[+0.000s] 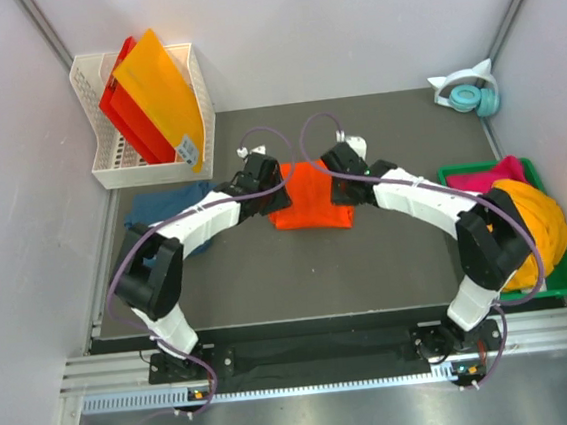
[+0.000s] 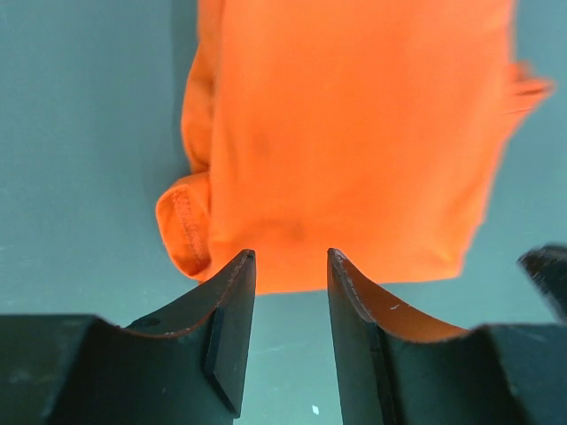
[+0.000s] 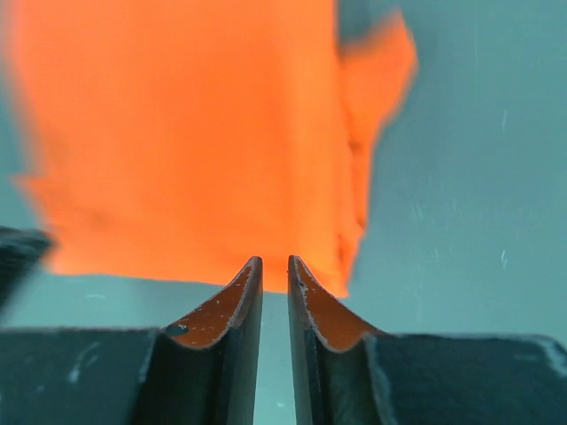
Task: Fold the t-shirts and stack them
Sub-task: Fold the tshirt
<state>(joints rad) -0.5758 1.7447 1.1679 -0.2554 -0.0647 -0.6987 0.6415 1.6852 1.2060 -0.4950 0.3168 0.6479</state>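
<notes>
A bright orange t-shirt (image 1: 311,202) lies folded into a rectangle in the middle of the dark table. My left gripper (image 1: 265,181) hovers at its left near corner. In the left wrist view the gripper (image 2: 291,255) is open and empty, its tips at the edge of the orange cloth (image 2: 354,133). My right gripper (image 1: 341,177) hovers at the right near corner. In the right wrist view it (image 3: 275,261) stands a narrow gap apart, empty, at the cloth's edge (image 3: 177,133). A dark teal-blue t-shirt (image 1: 166,212) lies at the table's left edge, partly under the left arm.
A green bin (image 1: 460,171) at the right holds a magenta t-shirt (image 1: 496,174) and a yellow-orange t-shirt (image 1: 541,223). A white basket (image 1: 119,168) at the back left holds stiff orange and red sheets (image 1: 157,94). Teal headphones (image 1: 468,94) sit at the back right.
</notes>
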